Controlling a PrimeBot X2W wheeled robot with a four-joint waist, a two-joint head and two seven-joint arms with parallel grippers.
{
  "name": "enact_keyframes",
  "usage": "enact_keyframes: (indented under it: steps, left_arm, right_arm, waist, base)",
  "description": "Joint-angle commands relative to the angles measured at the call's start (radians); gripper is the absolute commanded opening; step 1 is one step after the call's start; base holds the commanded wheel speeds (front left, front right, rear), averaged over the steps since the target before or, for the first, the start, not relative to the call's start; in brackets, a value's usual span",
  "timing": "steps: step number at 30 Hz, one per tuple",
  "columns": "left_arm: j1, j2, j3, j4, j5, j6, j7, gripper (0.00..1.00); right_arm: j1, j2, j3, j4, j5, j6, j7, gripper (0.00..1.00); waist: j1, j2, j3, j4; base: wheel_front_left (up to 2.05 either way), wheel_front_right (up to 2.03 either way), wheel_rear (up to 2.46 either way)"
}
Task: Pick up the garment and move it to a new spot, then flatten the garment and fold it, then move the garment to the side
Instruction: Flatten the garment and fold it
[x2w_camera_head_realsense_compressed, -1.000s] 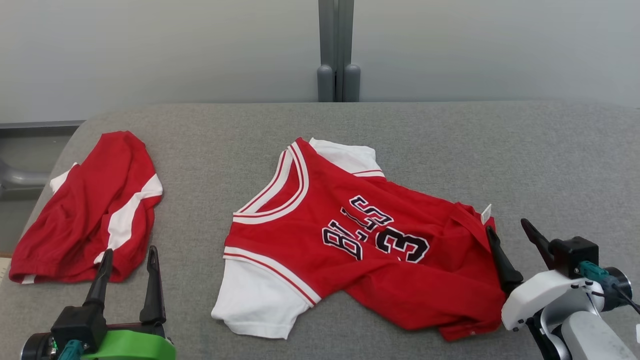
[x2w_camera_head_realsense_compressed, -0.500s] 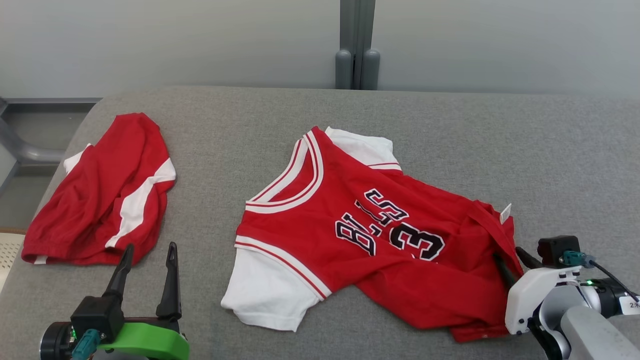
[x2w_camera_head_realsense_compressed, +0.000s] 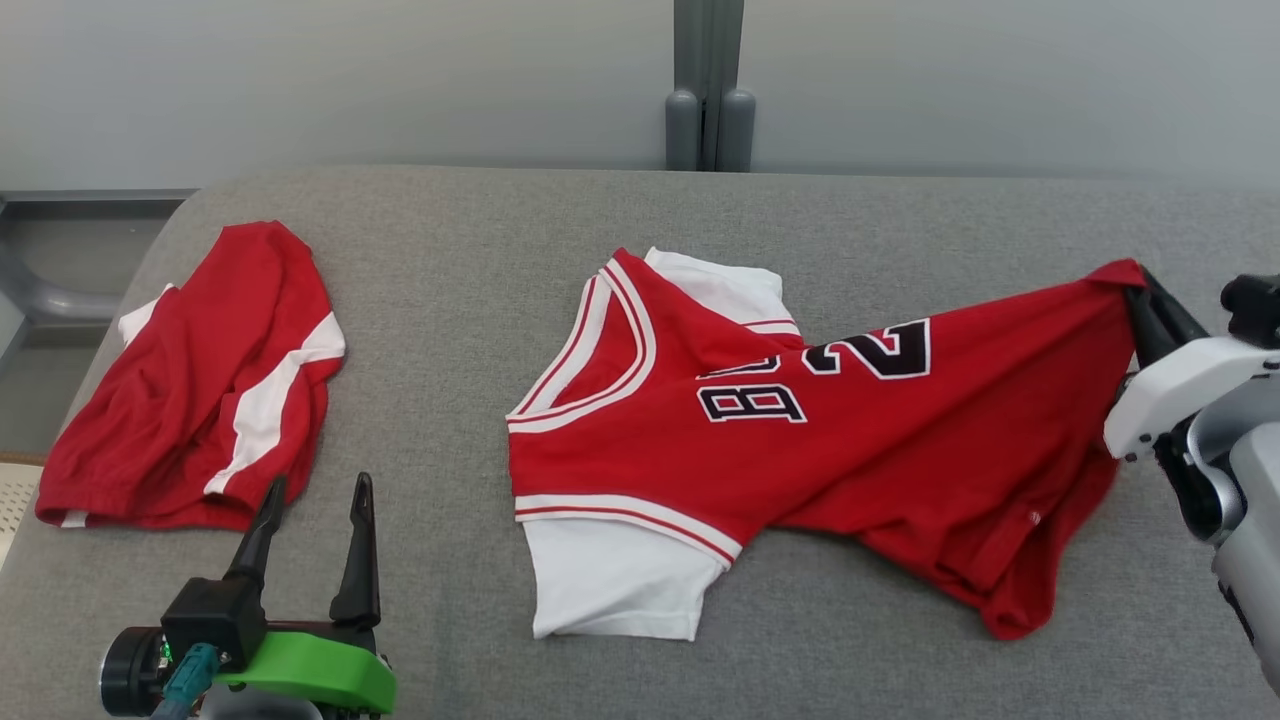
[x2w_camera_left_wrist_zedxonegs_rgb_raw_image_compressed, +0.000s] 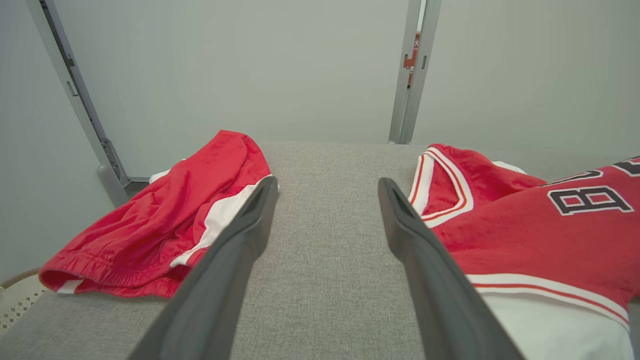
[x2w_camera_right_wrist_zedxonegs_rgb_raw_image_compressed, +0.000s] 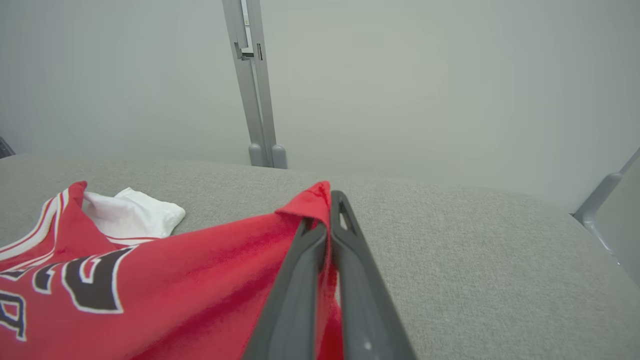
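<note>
The jersey (x2w_camera_head_realsense_compressed: 760, 440) lies on the grey surface (x2w_camera_head_realsense_compressed: 450, 280), well right of the red shorts (x2w_camera_head_realsense_compressed: 200, 390). The right pincer (x2w_camera_head_realsense_compressed: 1140, 292) is clamped shut on the jersey's corner farthest from the shorts. The left pincer (x2w_camera_head_realsense_compressed: 318, 482), just nearer than the shorts, gapes empty. Such a thin pinch may slip, or drag the cloth into bunches.

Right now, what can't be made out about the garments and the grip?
Jersey lettering, head view: folds swallow part of it; in the left wrist view the right edge cuts it off.
How much cloth the shut right gripper pinches, right wrist view: its fingers cover it.
Shorts, full shape, head view: crumpled, folded over themselves.
</note>
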Motion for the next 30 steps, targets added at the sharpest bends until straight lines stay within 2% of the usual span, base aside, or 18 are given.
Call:
enact_keyframes:
  steps: [1, 4, 5, 6, 7, 13, 17, 25, 30]
  left_arm:
    - [-0.016, -0.001, -0.005, 0.001, 0.01, -0.002, -0.001, 1.0]
    - [-0.027, -0.007, -0.015, 0.005, 0.008, -0.002, -0.001, 1.0]
    - [-0.028, -0.009, -0.017, 0.006, 0.009, -0.002, -0.001, 1.0]
    - [-0.031, -0.011, -0.02, 0.01, 0.01, -0.002, -0.001, 1.0]
    - [-0.034, -0.013, -0.022, 0.013, 0.01, -0.002, -0.001, 1.0]
    - [-0.039, -0.018, -0.015, 0.021, 0.013, -0.002, -0.001, 1.0]
    - [-0.027, -0.019, 0.0, 0.021, 0.02, -0.002, -0.001, 1.0]
    - [-0.013, -0.021, 0.013, 0.013, 0.023, -0.002, -0.001, 1.0]
    - [-0.016, -0.023, 0.015, 0.008, 0.023, -0.002, -0.001, 1.0]
  right_arm:
    - [-0.03, -0.014, 0.0, 0.008, 0.007, -0.001, -0.001, 0.0]
    - [-0.085, -0.01, 0.014, 0.047, 0.023, -0.001, 0.005, 0.0]
    - [-0.097, -0.007, 0.023, 0.06, 0.021, -0.001, 0.01, 0.1]
    - [-0.109, 0.0, 0.038, 0.083, 0.02, -0.001, 0.019, 0.75]
    - [-0.117, 0.005, 0.05, 0.094, 0.023, -0.001, 0.021, 1.0]
    - [-0.105, 0.027, 0.093, 0.146, 0.051, -0.001, -0.025, 1.0]
    - [-0.057, 0.018, 0.112, 0.152, 0.076, -0.001, -0.054, 1.0]
    - [0.13, -0.005, 0.089, 0.055, 0.119, -0.001, -0.085, 1.0]
    - [0.249, 0.007, 0.046, -0.006, 0.122, -0.001, -0.085, 1.0]
  waist:
    - [0.0, 0.0, 0.009, 0.01]
    - [0.0, 0.0, 0.021, 0.021]
    - [0.0, 0.0, 0.024, 0.023]
    - [0.0, 0.0, 0.027, 0.026]
    - [0.0, 0.0, 0.03, 0.027]
    - [0.0, 0.0, 0.03, 0.014]
    - [0.0, 0.0, 0.019, -0.011]
    - [0.0, 0.0, 0.006, -0.045]
    - [0.0, 0.0, 0.016, -0.056]
  base:
    - [0.0, 0.0, 0.0]
    - [0.0, 0.0, 0.0]
    - [0.0, 0.0, 0.0]
    - [0.0, 0.0, 0.0]
    - [0.0, 0.0, 0.0]
    - [0.0, 0.0, 0.0]
    - [0.0, 0.0, 0.0]
    - [0.0, 0.0, 0.0]
    - [0.0, 0.0, 0.0]
